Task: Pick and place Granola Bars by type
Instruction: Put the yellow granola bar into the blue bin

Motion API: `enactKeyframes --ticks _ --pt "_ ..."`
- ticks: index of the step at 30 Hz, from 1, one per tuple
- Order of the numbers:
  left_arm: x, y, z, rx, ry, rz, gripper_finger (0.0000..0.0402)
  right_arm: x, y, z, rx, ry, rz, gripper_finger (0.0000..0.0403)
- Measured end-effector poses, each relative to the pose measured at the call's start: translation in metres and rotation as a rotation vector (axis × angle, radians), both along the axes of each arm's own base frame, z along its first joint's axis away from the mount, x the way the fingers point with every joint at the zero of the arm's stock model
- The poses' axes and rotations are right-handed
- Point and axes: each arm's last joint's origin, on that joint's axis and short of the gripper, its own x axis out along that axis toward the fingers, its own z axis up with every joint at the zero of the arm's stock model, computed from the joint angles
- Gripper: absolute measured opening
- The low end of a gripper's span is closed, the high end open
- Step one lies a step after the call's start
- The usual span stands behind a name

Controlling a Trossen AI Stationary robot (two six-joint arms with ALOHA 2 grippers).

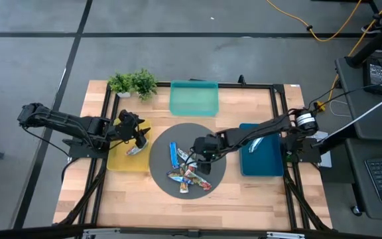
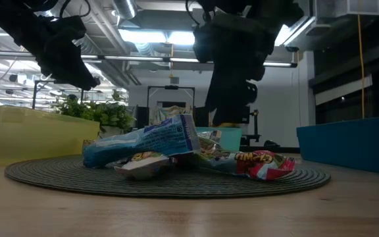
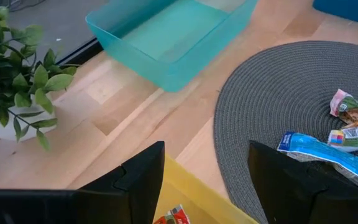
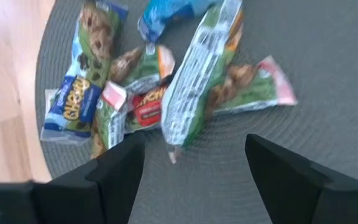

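Observation:
Several granola bars lie heaped on a round grey mat, in blue, green and red wrappers; one blue bar lies at the heap's left edge. My right gripper hangs open above the heap's far part, pointing steeply down and touching nothing. My left gripper is open over the yellow tray, where one bar lies. A red wrapper shows below its fingers.
A teal tray stands at the far middle, a dark-blue tray right of the mat under my right arm, and a potted plant at the far left. Bare wood lies along the near edge.

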Motion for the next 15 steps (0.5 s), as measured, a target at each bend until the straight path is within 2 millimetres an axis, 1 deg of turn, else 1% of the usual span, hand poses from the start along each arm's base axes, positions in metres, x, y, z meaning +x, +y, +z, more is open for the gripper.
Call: enactKeyframes --ticks 6,15 --pt "0.000 0.000 0.000 -0.002 0.001 -0.002 0.0218 0.003 0.007 -0.009 0.026 0.010 0.005 0.0275" --pt "0.000 0.000 0.000 -0.015 -0.004 -0.009 0.0218 0.006 0.012 -0.027 0.048 0.054 0.047 0.0274"
